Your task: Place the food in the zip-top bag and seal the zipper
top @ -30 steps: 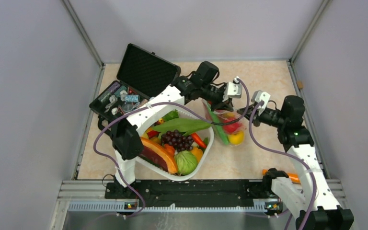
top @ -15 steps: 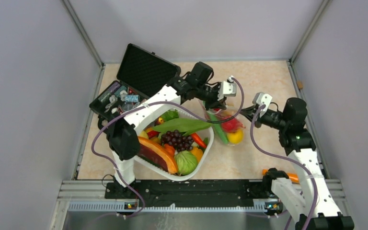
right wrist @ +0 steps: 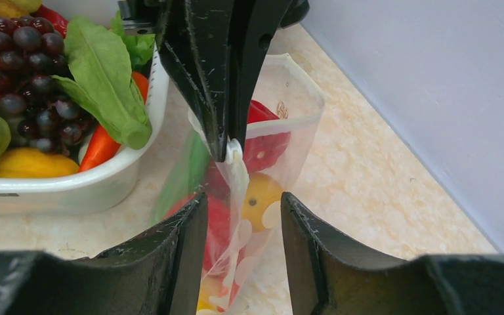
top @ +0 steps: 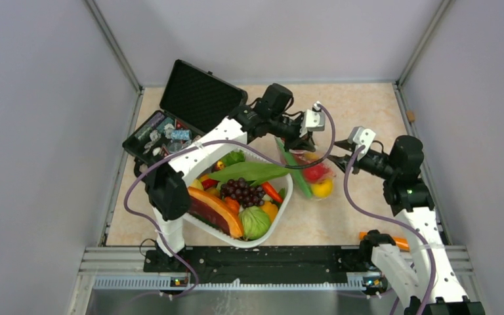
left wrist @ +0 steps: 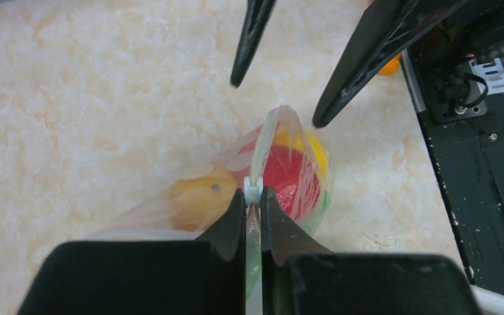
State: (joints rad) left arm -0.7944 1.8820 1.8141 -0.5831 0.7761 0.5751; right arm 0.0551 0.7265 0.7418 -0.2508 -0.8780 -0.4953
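Now left fingers (left wrist: 230, 226) clamp the zipper (left wrist: 260, 154); right fingers (right wrist: 174, 262), apart, have eased back astride the zip-top bag (right wrist: 295, 105); food (left wrist: 292, 180) inside; sealing seemingly unfinished.

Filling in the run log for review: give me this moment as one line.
phase: sealing | left gripper: shut on zipper | right gripper: open, astride zip-top bag edge | food: inside bag

Table (top: 367, 105) is a pale beige marble-look top, slightly glossy. Plain grey walls box it in: back wall (top: 269, 39) along the far edge, left wall (top: 39, 131) and right wall (top: 476, 98) down the sides. There's a metal post (top: 113, 44) at the far left corner and another post (top: 422, 41) at the far right. A black rail (top: 269, 256) runs along the near edge. Light's soft and even.
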